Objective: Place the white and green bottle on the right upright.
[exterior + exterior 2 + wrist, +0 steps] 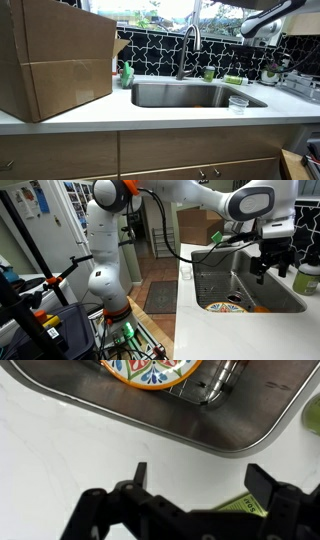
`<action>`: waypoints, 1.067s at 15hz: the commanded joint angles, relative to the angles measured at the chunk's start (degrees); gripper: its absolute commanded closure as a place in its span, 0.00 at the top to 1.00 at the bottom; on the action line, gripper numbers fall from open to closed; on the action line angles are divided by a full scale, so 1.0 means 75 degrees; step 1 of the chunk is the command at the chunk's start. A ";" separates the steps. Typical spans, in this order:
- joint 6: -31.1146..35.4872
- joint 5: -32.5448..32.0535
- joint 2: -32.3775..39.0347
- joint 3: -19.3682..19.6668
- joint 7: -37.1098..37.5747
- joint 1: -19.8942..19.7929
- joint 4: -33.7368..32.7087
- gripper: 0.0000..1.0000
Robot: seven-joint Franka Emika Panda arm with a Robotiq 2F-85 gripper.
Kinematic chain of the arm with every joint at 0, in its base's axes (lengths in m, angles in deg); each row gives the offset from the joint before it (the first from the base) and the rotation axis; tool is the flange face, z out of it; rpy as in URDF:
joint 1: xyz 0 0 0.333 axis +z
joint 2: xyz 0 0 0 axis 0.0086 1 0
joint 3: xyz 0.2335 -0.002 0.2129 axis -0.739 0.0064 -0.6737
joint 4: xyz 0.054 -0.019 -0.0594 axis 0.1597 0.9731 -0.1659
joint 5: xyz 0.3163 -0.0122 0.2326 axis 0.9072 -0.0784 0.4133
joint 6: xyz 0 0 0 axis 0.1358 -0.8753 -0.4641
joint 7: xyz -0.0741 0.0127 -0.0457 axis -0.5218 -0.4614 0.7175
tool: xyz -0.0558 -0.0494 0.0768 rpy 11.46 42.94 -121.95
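The white and green bottle [234, 79] lies on its side on the white counter behind the sink's right corner. In the wrist view only a strip of its light green label [243, 503] shows, under my gripper body near the right finger. My gripper [200, 478] is open and empty, hovering over the counter beside the sink rim. It also shows in an exterior view [270, 262], held above the sink's edge. In the exterior view from the front the arm [265, 22] reaches in from the upper right.
The steel sink [150, 95] holds a colourful plate [150, 370]. A green cup [209, 73] and the faucet [187, 45] stand behind it, and a green soap bottle [126, 73] at its left. A clear cup [237, 103] stands front right, and a cardboard box [55, 55] fills the left.
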 commanded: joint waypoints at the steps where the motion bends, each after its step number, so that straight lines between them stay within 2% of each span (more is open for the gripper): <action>1: -0.0036 0.0029 0.0039 0.0059 -0.0030 0.0046 -0.0063 1.00; 4: -0.0037 0.0025 0.0039 0.0026 -0.0028 0.0118 -0.0065 1.00; 5: 0.0101 -0.0185 0.0090 0.0064 0.0245 0.0196 -0.0045 1.00; 6: -0.0125 -0.0126 0.0427 0.0115 0.0599 0.0151 -0.0385 1.00; 7: 0.0056 0.0087 0.0787 0.0204 0.1027 0.0019 -0.0694 1.00; 10: 0.0134 0.0846 0.1301 0.0271 0.1424 -0.0393 -0.1218 1.00; 11: 0.0491 0.1080 0.1453 0.0282 0.1515 -0.0524 -0.1319 1.00; 14: 0.0673 0.1776 0.1884 0.0304 0.1985 -0.0907 -0.1717 1.00; 16: 0.0808 0.1971 0.2065 0.0274 0.1763 -0.1188 -0.1934 1.00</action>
